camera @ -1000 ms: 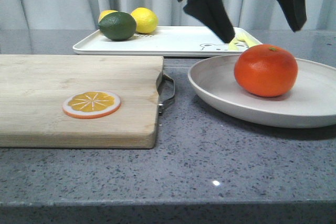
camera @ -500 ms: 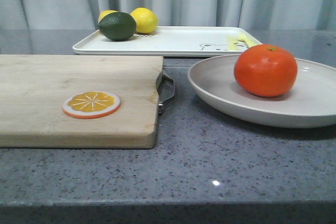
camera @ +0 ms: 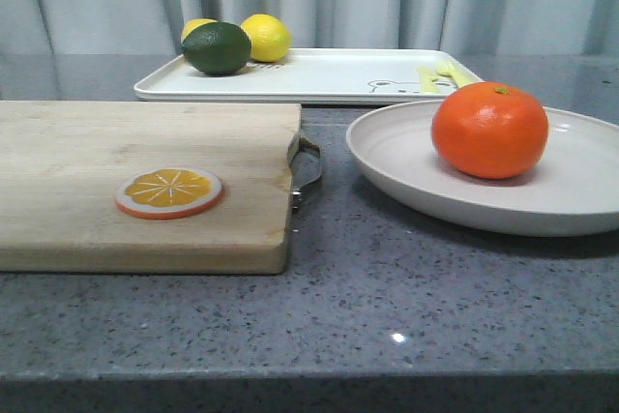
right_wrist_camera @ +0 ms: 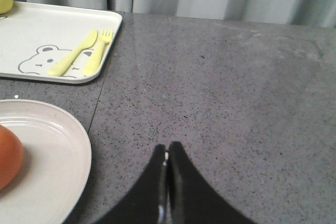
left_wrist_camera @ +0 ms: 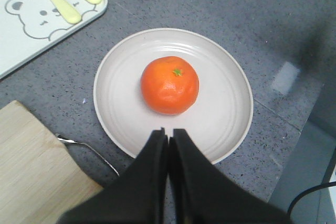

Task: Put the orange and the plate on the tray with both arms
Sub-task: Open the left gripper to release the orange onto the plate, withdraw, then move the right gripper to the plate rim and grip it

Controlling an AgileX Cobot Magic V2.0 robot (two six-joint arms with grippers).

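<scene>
The orange (camera: 489, 130) sits on the beige plate (camera: 406, 176) at the right of the table. The white tray (camera: 329, 74) with the bear drawing lies behind them. In the left wrist view my left gripper (left_wrist_camera: 167, 130) is shut and empty, high above the plate (left_wrist_camera: 121, 114), with the orange (left_wrist_camera: 169, 85) just beyond its tips. In the right wrist view my right gripper (right_wrist_camera: 167, 146) is shut and empty over bare counter, with the plate (right_wrist_camera: 58, 166), a sliver of the orange (right_wrist_camera: 8, 156) and the tray (right_wrist_camera: 37, 40) off to one side. Neither gripper shows in the front view.
A wooden cutting board (camera: 97, 157) with a metal handle (camera: 308, 166) lies at the left and bears an orange slice disc (camera: 169, 191). A green lime (camera: 217, 47) and two lemons (camera: 265, 36) sit at the tray's left end. Yellow cutlery lies at the tray's right end.
Earlier dark gripper fingers hung over the plate at the top right of the front view. They have gone up out of that view. The orange and plate have not moved.
</scene>
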